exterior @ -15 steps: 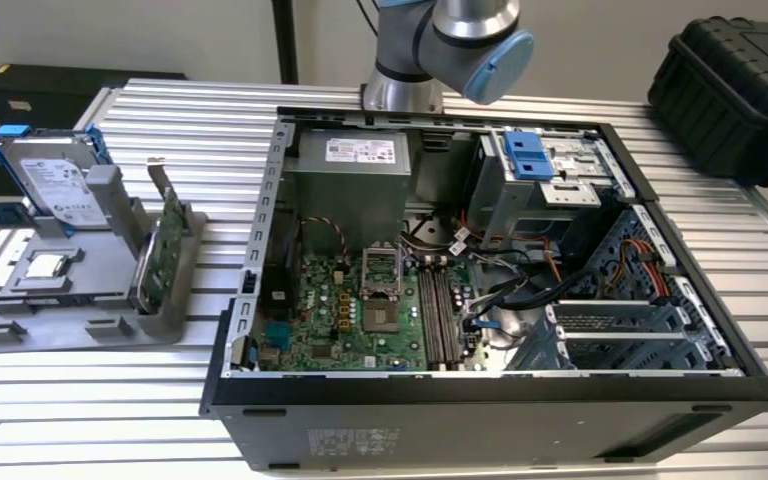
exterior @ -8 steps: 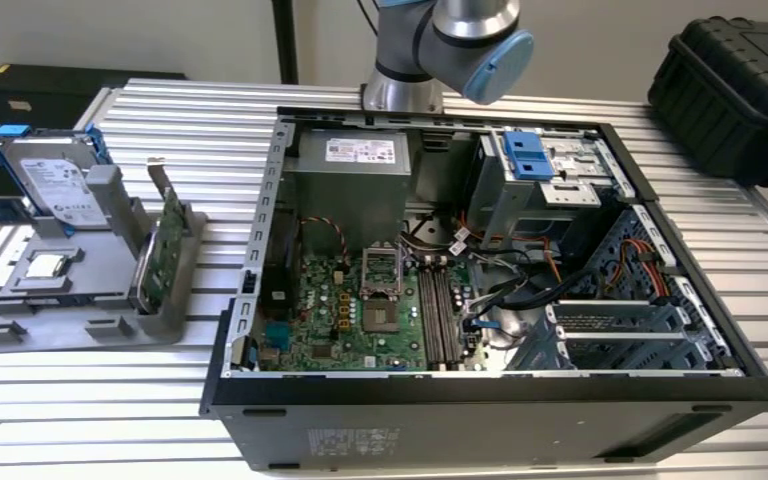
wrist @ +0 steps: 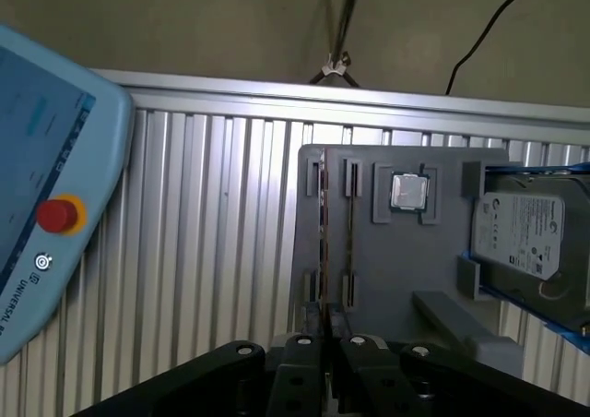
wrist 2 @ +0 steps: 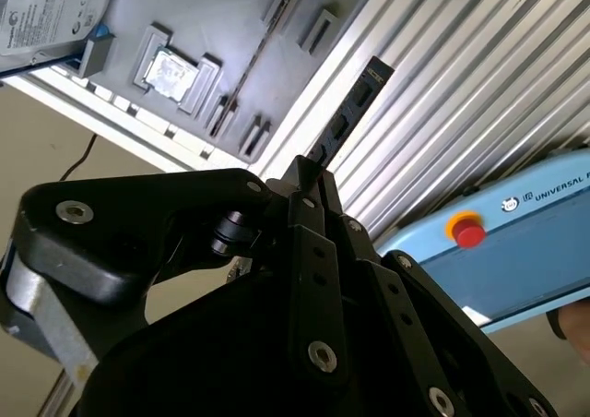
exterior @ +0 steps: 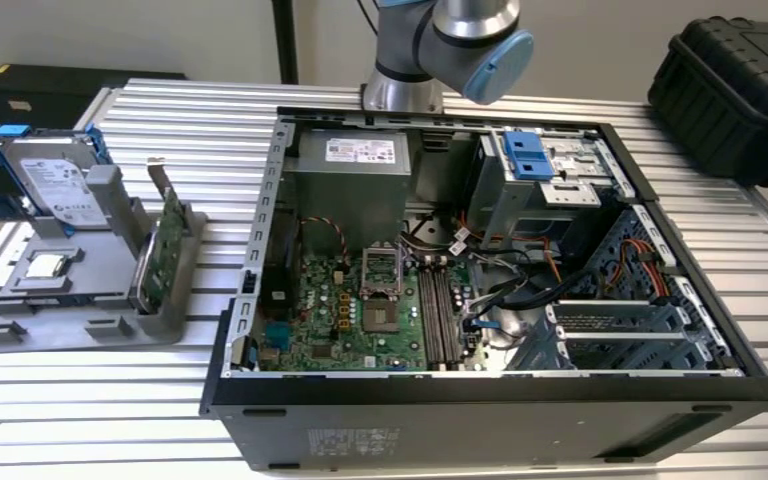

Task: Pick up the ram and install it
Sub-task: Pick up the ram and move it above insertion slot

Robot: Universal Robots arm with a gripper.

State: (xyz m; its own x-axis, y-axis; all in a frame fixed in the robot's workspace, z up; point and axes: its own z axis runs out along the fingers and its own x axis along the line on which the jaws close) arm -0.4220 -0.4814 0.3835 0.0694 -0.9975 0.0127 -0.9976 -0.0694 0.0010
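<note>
In the second wrist view my gripper [wrist 2: 309,172] is shut on the ram [wrist 2: 350,108], a long, narrow dark stick that juts out past the black fingertips. The first wrist view shows the ram [wrist: 321,242] edge-on as a thin line rising from the gripper [wrist: 323,339]. Both hang high above the ribbed metal table, over the edge of the grey holder [wrist: 406,260]. The open computer case [exterior: 491,400] lies on its side, its motherboard [exterior: 344,310] exposed, with long memory slots [exterior: 438,310] beside the processor socket.
The grey holder [exterior: 77,300] at the exterior view's left carries a silver hard drive [exterior: 57,185] in a blue frame, a green card [exterior: 164,250] and a processor chip [exterior: 48,266]. A blue teach pendant [wrist: 46,205] is held up by a person's hand at the table's edge. A black case [exterior: 744,90] stands at the back right.
</note>
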